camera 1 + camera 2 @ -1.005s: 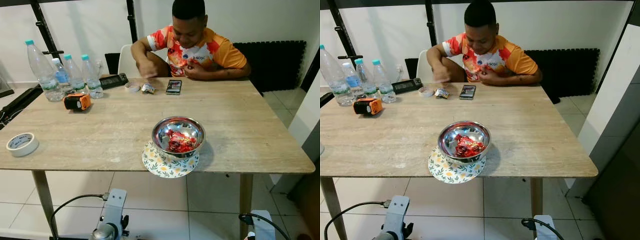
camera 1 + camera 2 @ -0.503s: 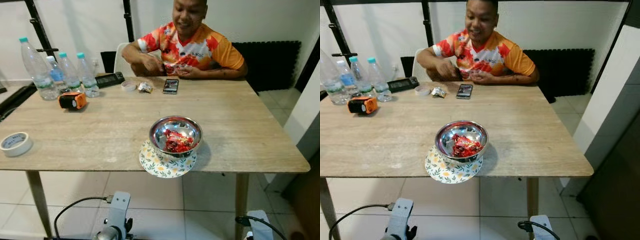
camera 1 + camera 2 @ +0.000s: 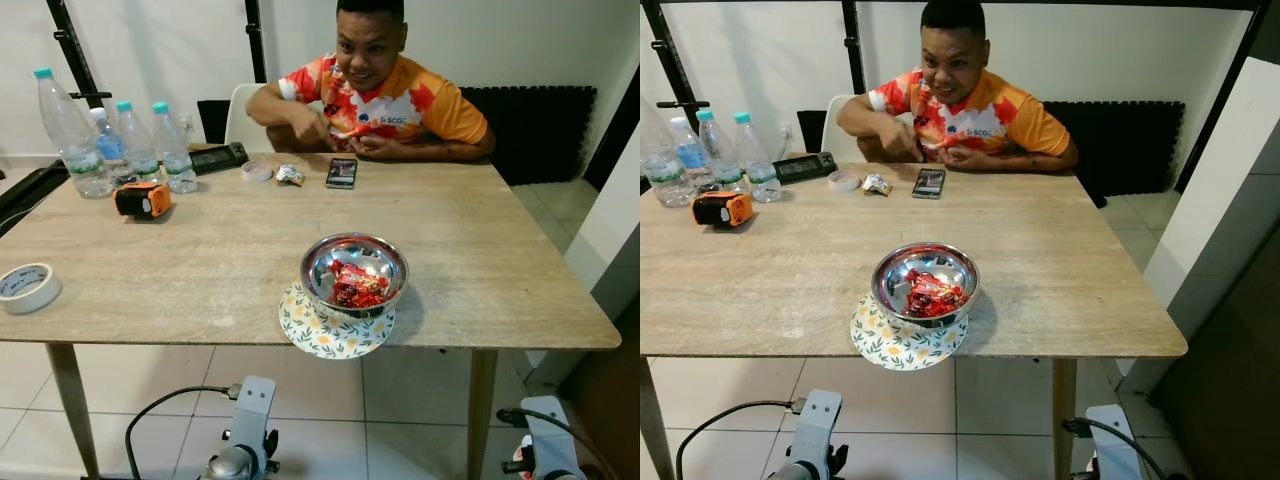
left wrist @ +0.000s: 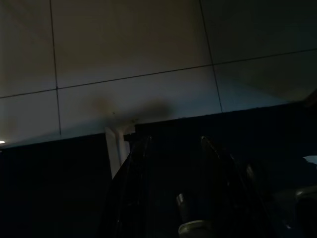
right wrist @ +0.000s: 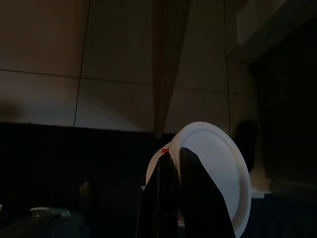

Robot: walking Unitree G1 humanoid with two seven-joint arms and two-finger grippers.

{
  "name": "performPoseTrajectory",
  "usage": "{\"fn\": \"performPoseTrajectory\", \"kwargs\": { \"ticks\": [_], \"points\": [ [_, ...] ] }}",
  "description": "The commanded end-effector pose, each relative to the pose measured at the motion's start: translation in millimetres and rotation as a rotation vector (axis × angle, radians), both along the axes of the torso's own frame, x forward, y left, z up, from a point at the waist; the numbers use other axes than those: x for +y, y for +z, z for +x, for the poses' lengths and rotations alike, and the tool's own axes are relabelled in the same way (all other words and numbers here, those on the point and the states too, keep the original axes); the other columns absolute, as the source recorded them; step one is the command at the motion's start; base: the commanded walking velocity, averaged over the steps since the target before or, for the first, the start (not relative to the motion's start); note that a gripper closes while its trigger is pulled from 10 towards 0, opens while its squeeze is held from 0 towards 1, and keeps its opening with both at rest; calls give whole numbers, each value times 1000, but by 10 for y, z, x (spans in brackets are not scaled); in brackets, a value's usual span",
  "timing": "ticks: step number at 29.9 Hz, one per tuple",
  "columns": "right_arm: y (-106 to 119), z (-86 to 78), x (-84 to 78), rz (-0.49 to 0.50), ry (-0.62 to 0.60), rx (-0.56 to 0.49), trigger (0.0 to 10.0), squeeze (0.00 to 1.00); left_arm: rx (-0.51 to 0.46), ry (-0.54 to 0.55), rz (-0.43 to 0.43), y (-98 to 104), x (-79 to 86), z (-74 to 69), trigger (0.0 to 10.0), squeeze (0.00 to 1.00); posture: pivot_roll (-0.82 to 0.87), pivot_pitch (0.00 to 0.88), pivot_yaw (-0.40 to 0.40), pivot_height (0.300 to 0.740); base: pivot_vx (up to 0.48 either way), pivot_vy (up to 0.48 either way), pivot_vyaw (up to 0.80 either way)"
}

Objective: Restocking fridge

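In the right wrist view my right gripper (image 5: pixel 177 152) is shut on the rim of a white round container (image 5: pixel 218 181) with a bit of red print, held over a dim tiled floor. My left gripper (image 4: pixel 174 143) hangs low over dark tiles, its two black fingers apart with nothing between them. Both silver forearms, left (image 3: pixel 243 455) and right (image 3: pixel 540 452), sit below the table's front edge. A steel bowl (image 3: pixel 354 272) of red-wrapped snacks rests on a floral plate (image 3: pixel 330 335) that overhangs the front edge.
A person (image 3: pixel 375 95) sits at the far side of the wooden table (image 3: pixel 200 260). Several water bottles (image 3: pixel 120 145), an orange device (image 3: pixel 143 199), a tape roll (image 3: pixel 27 287) and a phone (image 3: pixel 341 172) lie on it. A white panel and a dark unit (image 3: pixel 1230 340) stand at the right.
The camera has shifted a little. The person has raised their head. Both forearms show slightly more at the bottom edge; the things on the table have stayed put.
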State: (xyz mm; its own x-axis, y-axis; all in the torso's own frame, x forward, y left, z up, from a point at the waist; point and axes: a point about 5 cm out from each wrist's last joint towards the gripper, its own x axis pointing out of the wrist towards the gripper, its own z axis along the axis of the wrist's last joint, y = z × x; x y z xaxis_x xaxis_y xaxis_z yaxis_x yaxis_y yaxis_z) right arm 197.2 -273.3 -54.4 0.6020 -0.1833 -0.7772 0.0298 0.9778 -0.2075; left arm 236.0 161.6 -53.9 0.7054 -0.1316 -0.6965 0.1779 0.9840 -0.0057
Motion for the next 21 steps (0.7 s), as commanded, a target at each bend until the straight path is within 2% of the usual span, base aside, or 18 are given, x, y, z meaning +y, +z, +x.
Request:
{"fn": "performPoseTrajectory", "kwargs": {
  "ticks": [1, 3, 4, 5, 8, 10, 14, 21],
  "points": [
    [-53, -79, 15, 24, -34, 25, 10000, 0, -7, 14, -5, -1, 39, -12, 10000, 0, -90, 0, -23, 740, 0, 0, 0],
    [-98, -101, 103, 30, -12, 44, 10000, 0, 0, 38, 23, -6, 154, -31, 10000, 0, -104, 0, -30, 740, 0, 0, 0],
    [-98, -101, 103, 30, -12, 44, 10000, 0, 0, 38, 23, -6, 154, -31, 10000, 0, -104, 0, -30, 740, 0, 0, 0],
    [-116, -89, 177, 28, 19, 51, 10000, 0, 11, 51, 41, -12, 221, -46, 10000, 0, -116, 0, -18, 740, 0, 0, 0],
    [-112, -70, 196, 26, 32, 48, 10000, 0, 9, 54, 32, -8, 216, -39, 10000, 0, -117, 0, -14, 740, 0, 0, 0],
    [-100, -49, 194, 27, 36, 43, 10000, 0, 1, 30, 30, -2, 162, -23, 10000, 0, -105, 0, -47, 740, 0, 0, 0],
    [-99, -46, 189, 26, 40, 51, 10000, 0, 0, 19, 38, -6, 135, -25, 10000, 0, -98, 0, -61, 740, 0, 0, 0],
    [-162, -137, 232, 101, -74, 61, 10000, 0, -3, 137, 39, -41, 304, -120, 10000, 0, -104, 0, -40, 740, 0, 0, 0]
  ]
}}
